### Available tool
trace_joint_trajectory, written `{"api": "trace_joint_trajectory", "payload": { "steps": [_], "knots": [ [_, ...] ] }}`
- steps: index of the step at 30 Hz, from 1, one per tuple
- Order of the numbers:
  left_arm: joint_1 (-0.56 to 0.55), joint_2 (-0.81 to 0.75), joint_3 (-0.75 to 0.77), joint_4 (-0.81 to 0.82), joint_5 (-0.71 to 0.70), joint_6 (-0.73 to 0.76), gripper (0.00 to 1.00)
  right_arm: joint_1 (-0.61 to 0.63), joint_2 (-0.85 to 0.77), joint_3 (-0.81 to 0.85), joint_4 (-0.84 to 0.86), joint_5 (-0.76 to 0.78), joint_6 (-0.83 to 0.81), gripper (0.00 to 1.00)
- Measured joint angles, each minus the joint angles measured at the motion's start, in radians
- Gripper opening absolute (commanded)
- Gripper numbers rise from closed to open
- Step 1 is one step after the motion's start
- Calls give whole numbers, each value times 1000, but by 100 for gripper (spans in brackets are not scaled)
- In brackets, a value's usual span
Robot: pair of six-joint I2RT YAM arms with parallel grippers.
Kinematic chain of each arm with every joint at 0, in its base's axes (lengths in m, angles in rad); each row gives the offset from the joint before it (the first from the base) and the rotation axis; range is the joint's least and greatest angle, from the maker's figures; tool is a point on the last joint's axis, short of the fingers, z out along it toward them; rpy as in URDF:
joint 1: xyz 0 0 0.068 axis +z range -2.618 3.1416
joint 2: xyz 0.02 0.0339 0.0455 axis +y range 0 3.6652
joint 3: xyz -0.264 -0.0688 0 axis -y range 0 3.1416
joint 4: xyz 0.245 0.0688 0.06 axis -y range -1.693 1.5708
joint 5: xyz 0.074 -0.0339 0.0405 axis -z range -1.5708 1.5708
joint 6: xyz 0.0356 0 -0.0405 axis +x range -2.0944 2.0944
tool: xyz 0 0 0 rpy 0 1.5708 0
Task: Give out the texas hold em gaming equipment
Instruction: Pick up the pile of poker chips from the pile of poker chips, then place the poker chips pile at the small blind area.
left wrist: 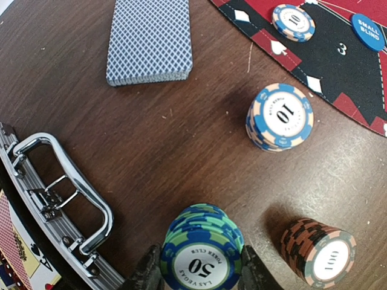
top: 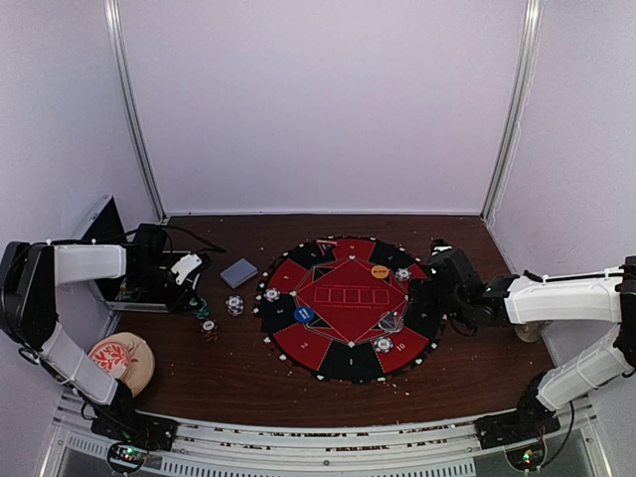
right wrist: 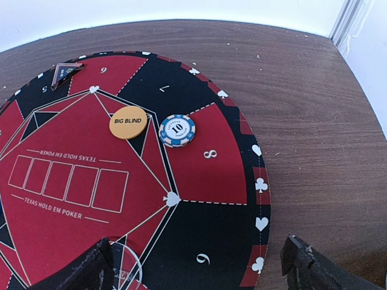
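My left gripper (left wrist: 199, 267) is shut on the top teal "50" chip (left wrist: 202, 251) of a stack on the table; both fingers (left wrist: 145, 273) press its rim. Beside it stand a white-blue "10" stack (left wrist: 280, 116) and a reddish "100" stack (left wrist: 318, 251). The card deck (left wrist: 149, 39) lies further back. On the mat (top: 348, 368) lie an orange button (right wrist: 128, 122), a blue button (left wrist: 368, 30), a clear disc (right wrist: 130, 269) and single "10" chips (right wrist: 177, 130). My right gripper (right wrist: 198, 251) hangs open over the mat's section 9, holding nothing.
The open metal case (top: 119, 273) stands at the left, its chrome handle (left wrist: 66, 187) close to my left fingers. A pink round object (top: 121, 360) lies at the front left. White walls enclose the table at the back and both sides.
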Motion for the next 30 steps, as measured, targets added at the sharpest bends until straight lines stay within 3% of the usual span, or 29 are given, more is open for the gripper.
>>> {"api": "trace_joint_trajectory", "payload": {
  "steps": [12, 20, 30],
  "knots": [
    [0, -70, 17, -39, 5, 2, 24, 0, 0, 0, 0, 0, 0, 98],
    [-15, -77, 142, -83, 28, 2, 24, 0, 0, 0, 0, 5, 0, 98],
    [-257, 67, 338, -83, 28, -26, 24, 0, 0, 0, 0, 32, 0, 98]
  ]
}}
